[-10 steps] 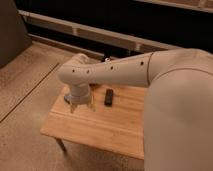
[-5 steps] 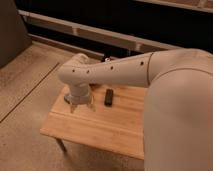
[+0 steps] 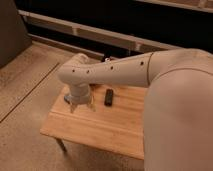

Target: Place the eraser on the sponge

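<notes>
One small wooden table [image 3: 115, 127] carries one black eraser [image 3: 108, 97], lying near its far edge, roughly midway along. Well above the tabletop, one gripper [image 3: 82, 107] points down near the table's far left corner, its fingers spread apart.

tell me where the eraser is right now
In the camera view the eraser lies on the wooden table, just picture-right of the hand, which hangs well above the table's far left part.
</notes>
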Tool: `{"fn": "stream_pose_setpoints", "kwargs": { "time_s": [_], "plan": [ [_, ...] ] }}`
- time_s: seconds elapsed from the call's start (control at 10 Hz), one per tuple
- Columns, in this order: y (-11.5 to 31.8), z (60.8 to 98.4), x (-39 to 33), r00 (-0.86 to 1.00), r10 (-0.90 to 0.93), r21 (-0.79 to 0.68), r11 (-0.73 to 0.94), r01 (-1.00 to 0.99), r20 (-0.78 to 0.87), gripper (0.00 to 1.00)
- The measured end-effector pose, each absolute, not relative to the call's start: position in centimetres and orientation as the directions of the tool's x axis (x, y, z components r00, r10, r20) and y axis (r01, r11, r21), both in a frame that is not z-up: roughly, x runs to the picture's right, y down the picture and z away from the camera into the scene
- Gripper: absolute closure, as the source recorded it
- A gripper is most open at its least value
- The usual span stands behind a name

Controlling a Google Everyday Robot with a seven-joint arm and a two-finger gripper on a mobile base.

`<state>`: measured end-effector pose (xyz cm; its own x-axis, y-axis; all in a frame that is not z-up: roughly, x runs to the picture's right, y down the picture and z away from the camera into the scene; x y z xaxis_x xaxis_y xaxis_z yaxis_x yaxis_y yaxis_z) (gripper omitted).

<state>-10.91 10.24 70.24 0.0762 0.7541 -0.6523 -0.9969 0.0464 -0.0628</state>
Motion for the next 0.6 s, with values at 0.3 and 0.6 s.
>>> {"fn": "stream_pose_setpoints", "kwargs": {
  "time_s": [0.3, 0.6],
  "plan": [
    [7.7, 71.1, -11.9, 0.036, 0.826, -0.02, 0.03, -0.999, -0.562, 0.35],
    [4.4, 72.2, -12.5, -0.048, 0.9, 0.029, -0.039, -0.999, -0.434, 0.35]
  ]
}}
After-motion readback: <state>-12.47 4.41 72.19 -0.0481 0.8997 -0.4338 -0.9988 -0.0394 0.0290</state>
